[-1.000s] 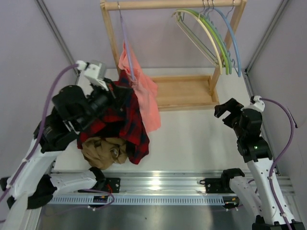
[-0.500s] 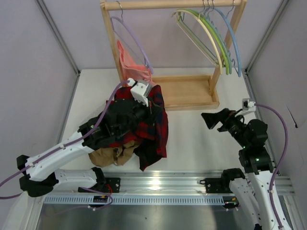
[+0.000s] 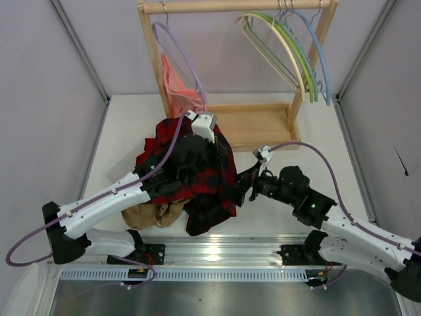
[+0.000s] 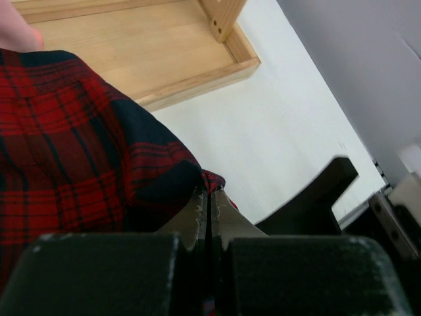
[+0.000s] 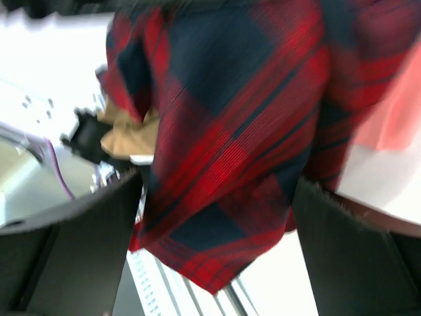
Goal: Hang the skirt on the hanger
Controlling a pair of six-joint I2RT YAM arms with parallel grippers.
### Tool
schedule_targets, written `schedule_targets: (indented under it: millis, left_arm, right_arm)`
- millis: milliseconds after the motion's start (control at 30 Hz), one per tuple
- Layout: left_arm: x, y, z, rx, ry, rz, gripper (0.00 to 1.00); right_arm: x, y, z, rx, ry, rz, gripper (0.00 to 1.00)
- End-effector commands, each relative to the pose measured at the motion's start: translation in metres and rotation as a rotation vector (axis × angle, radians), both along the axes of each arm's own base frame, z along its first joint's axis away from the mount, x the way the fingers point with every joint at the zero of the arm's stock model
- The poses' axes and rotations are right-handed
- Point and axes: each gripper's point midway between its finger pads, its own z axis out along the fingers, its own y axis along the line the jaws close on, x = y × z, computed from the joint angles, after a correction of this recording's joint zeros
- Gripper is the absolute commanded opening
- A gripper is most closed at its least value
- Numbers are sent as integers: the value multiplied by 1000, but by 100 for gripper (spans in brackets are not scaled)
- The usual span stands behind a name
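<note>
Held up in a bunch over the tabletop [image 3: 131, 125], just in front of the wooden rack's base [image 3: 253, 125]: the skirt [image 3: 209, 179], one fold clamped in the clenched left tool [image 4: 209, 201]. Close at its right-hand drape, the right tool [image 3: 242, 189], spread wide and grasping nothing. Below its near edge, a tan cloth [image 3: 148, 212]; up on the rail [image 3: 217, 6], well apart, the cream hanger [image 3: 289, 49].

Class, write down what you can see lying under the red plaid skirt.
A tan-brown cloth pokes out from beneath the skirt at its lower left edge. How far the cloth reaches underneath cannot be seen, because the skirt covers the rest.
</note>
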Motion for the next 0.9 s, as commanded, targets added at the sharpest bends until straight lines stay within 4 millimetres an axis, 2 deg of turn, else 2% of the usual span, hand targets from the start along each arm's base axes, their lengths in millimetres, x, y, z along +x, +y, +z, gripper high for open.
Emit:
schedule_targets:
  millis: [0,33,100,200,233,300,333,367,400,433,467,500,533,567,600,633,700,733,767,800,867]
  left_arm:
    - [7,8,21,-123,-10,45,0]
    - [5,7,22,-130,-12,36,0]
    - [1,7,26,-145,-12,18,0]
    - [0,10,24,-140,-9,15,0]
    - [-1,11,23,-139,-8,15,0]
    - [-5,12,25,-147,-11,1,0]
    - [-7,14,25,-149,-11,-2,0]
    - [-8,15,26,-150,-15,-1,0]
    - [-10,20,31,-159,-25,0,0]
    - [-10,24,32,-154,-32,4,5]
    - [-11,27,34,-153,-38,7,11]
    - [-12,31,36,-143,-45,17,20]
    - [-13,38,42,-143,-56,27,45]
    - [-14,47,37,-98,-45,43,56]
    - [-11,58,44,-85,-56,83,66]
    - [-12,70,58,-93,-67,110,80]
    - [-11,105,64,-53,-55,200,97]
    - [-8,124,74,-62,-72,269,99]
    - [-9,154,80,-83,-80,347,99]
    - [-8,171,83,-98,-88,402,99]
    - [-2,217,76,-110,-89,571,99]
  right_arm:
    - [19,10,50,102,-173,-116,99]
    - [25,10,53,122,-170,-154,99]
    - [42,9,43,104,-135,-238,99]
    - [48,18,42,100,-140,-231,99]
    - [47,22,49,128,-156,-218,99]
    - [49,29,46,135,-156,-209,95]
    - [52,31,47,141,-157,-214,90]
    - [55,32,49,139,-157,-221,75]
    - [59,35,41,112,-147,-230,62]
    - [60,36,41,112,-142,-236,42]
    - [62,35,41,114,-135,-247,4]
    - [65,31,45,129,-132,-281,0]
    - [66,28,47,141,-125,-297,0]
    - [67,26,51,144,-132,-306,0]
    - [69,21,52,125,-125,-330,0]
    - [70,15,58,126,-127,-353,0]
    - [76,1,60,95,-107,-402,0]
    - [78,-5,62,87,-104,-416,0]
    - [77,-13,68,98,-103,-428,0]
    - [78,-19,66,80,-92,-441,0]
    - [79,-32,81,104,-108,-465,0]
